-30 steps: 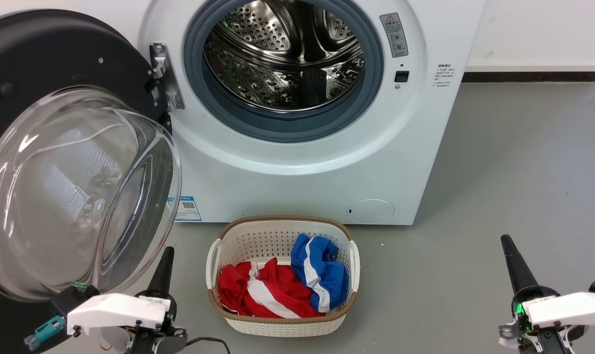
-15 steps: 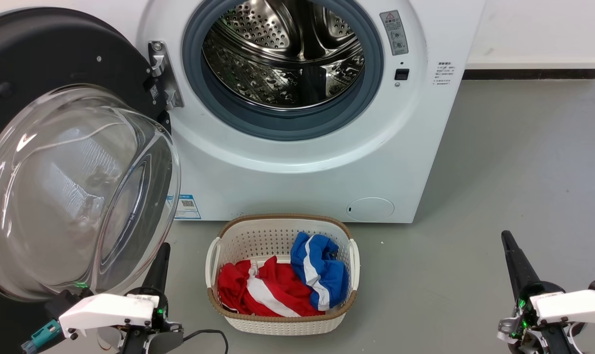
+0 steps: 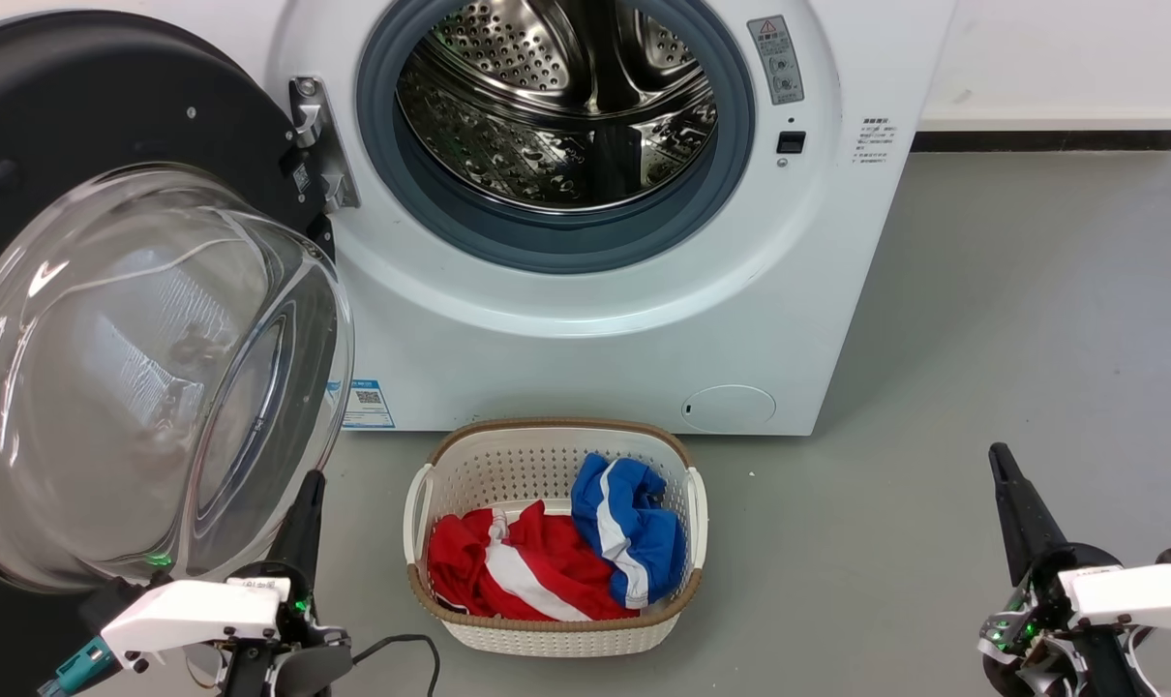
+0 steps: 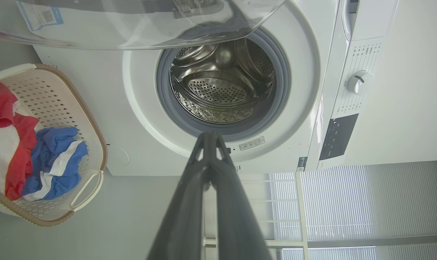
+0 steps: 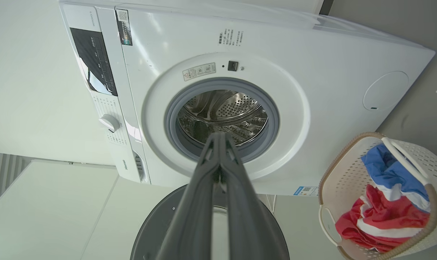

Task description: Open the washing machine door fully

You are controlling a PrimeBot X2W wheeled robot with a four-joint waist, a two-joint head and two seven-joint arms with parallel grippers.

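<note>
Since a second ago, the left gripper (image 3: 312,480) has drifted slightly left, and the view has tilted a little. Its jaws are pressed together and hold nothing. It sits just beneath the glass bowl of the washing machine door (image 3: 111,97), which stands swung wide at the far left. If the gripper lifts carelessly, it could knock the glass or nudge the door back. The washing machine (image 3: 595,319) drum looks empty. The near laundry basket (image 3: 561,424) holds red-and-white and blue-and-white clothes. At the right, the right gripper (image 3: 1000,453) is also closed on nothing.

Basket (image 3: 558,425) before washing machine (image 3: 595,353); drum (image 3: 547,106) clear
</note>
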